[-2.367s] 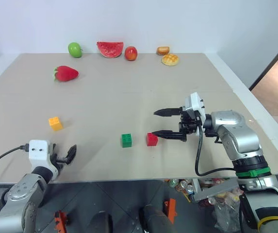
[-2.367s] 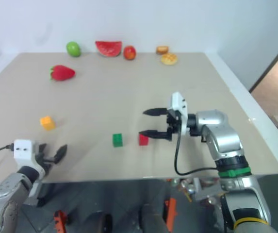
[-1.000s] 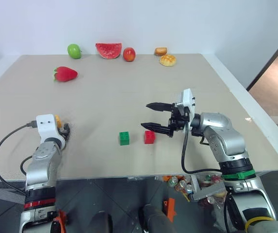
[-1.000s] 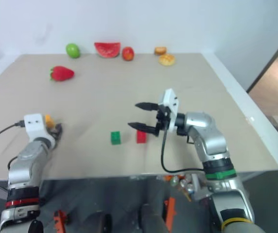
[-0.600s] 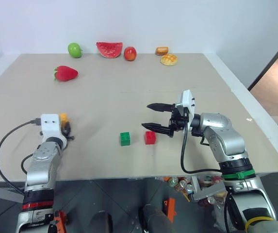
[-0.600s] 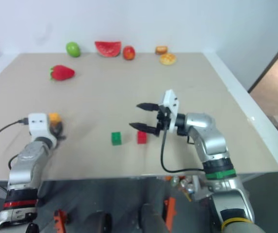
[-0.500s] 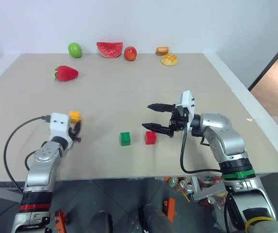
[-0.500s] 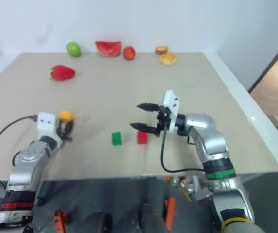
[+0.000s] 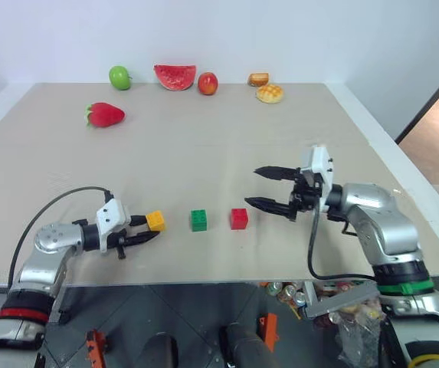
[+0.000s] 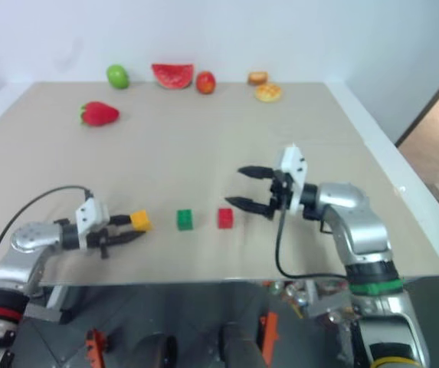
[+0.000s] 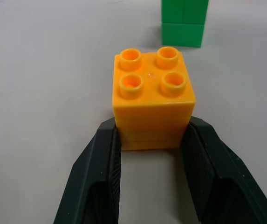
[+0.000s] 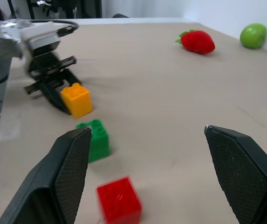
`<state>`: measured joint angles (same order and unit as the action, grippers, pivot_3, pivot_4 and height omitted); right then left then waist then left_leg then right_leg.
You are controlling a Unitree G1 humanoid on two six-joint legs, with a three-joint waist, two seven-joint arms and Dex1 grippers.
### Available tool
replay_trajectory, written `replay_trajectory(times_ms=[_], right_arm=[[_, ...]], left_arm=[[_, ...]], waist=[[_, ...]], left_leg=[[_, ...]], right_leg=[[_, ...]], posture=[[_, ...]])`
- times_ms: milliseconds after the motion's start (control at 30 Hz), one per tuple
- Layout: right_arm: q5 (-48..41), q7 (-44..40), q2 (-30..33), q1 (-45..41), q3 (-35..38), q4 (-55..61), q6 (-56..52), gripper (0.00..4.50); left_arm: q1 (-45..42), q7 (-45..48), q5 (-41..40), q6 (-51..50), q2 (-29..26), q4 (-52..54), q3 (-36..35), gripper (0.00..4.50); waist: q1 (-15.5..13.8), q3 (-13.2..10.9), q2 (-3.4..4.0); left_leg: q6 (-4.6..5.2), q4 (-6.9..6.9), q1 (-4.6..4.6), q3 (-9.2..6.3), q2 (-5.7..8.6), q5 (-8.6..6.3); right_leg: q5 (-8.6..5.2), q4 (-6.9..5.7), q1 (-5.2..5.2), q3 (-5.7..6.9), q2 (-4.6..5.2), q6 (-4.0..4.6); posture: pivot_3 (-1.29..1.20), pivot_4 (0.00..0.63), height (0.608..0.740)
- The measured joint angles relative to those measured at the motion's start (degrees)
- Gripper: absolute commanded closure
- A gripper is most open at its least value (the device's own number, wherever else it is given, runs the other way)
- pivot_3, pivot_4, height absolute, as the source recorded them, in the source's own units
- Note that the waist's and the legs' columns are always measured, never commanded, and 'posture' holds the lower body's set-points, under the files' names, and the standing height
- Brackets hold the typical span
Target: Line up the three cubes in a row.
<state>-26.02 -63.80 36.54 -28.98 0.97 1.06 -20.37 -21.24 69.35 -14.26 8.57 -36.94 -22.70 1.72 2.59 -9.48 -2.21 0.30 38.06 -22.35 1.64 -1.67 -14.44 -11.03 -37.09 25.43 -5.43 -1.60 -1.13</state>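
Low in the left of the head view, the left gripper (image 9: 144,231) is clamped on the yellow-orange cube (image 9: 155,221), its two black fingers (image 11: 106,154) pinching the block's lower sides, studs up. The green cube (image 9: 198,220) sits just to its right in the picture's lower middle, and the red cube (image 9: 239,218) a little further right; those two already lie roughly level across the table (image 9: 204,146). The right gripper (image 9: 277,189) hangs spread wide and empty, to the right of the red cube and apart from it.

The risks from here, as I judge them: the grip is only on the block's bottom edge, so a quick twist of the wrist could let it pivot or pop out. If it is set down too close, the fingers may nudge the green cube and spoil the line; too far off leaves uneven gaps. Letting go while the block is tilted could tip it. The idle right gripper, if it swings inward, could knock the red cube
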Motion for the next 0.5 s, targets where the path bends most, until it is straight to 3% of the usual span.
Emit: replay_trajectory(times_ms=[267, 500], right_arm=[[-3.6, -1.5, 6.3, 7.4, 3.7, 6.5, -4.6, 0.47], [-4.1, 0.0, 6.3, 7.9, 4.0, 8.0, -5.3, 0.47]], left_arm=[[-7.9, 6.8, 0.9, 2.2, 2.1, -10.7, 1.5, 3.22], [-10.4, 9.4, 1.6, 2.8, 3.0, -14.0, 2.0, 3.22]], waist=[[-0.2, 0.0, 0.00], [-0.1, 0.0, 0.00]], left_leg=[[0.01, 0.20, 0.01, 0.00, 0.06, 0.01], [0.00, 0.29, -0.08, 0.01, 0.10, 0.00]], right_leg=[[-0.02, -0.01, -0.10, -0.03, 0.03, 0.04], [-0.02, 0.00, -0.10, -0.08, 0.09, -0.09]], posture=[[0.00, 0.150, 0.740], [0.00, 0.150, 0.740]])
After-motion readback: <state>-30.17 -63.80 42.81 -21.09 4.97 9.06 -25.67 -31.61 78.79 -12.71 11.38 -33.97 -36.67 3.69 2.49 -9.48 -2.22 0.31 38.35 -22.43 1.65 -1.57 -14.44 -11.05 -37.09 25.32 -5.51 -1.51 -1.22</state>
